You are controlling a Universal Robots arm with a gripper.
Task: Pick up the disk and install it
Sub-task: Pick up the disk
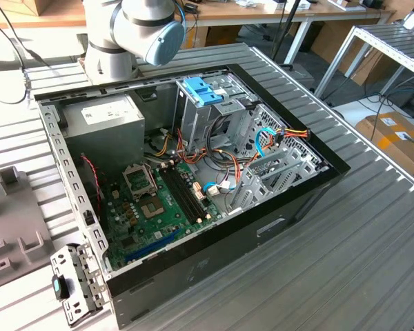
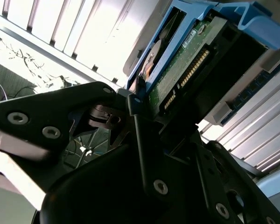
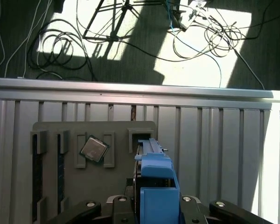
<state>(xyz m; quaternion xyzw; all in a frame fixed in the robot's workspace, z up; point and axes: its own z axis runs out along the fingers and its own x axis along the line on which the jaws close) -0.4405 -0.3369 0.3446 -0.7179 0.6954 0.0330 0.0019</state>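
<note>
Over the grey tray (image 3: 98,186) and its chip (image 3: 94,149), your gripper (image 3: 154,205) is clamped on the disk (image 3: 155,179), held edge-on with its long axis running straight out from the jaws toward the tray; blue rails frame it, with green board (image 2: 177,60) and pin row (image 2: 189,74) showing nearest the hand

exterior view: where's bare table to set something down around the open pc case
The ribbed table is bare beside the case on the exterior view's right and along its near black wall. On the exterior view's left, the grey fixture tray and a metal bracket crowd it. Inside the case, cables and the motherboard fill the floor.
</note>
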